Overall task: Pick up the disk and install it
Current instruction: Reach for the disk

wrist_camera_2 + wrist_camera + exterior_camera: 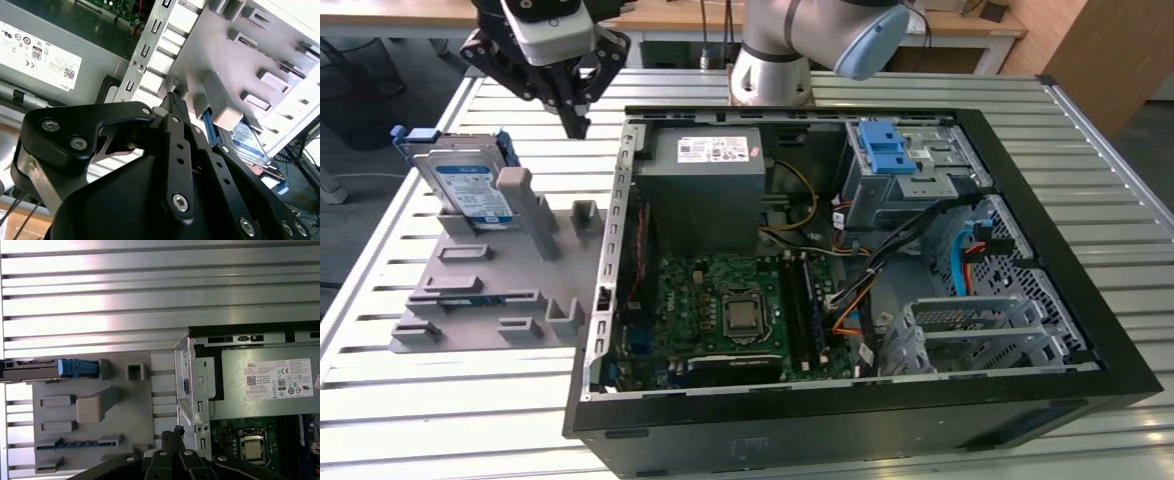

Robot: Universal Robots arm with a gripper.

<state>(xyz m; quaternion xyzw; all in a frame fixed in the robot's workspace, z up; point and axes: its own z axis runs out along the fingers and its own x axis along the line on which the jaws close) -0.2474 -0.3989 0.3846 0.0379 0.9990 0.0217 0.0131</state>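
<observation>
Black claw clenched on nothing, fingertips pinched to a point over the ribbed metal worktop, flat silver disk with blue rails upright on edge in grey moulded holder, near the worktop's edge at the exterior view's left, beside open black computer case

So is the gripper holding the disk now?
No, the gripper hangs empty, and the disk stands upright in the grey holder, apart from it.
</observation>
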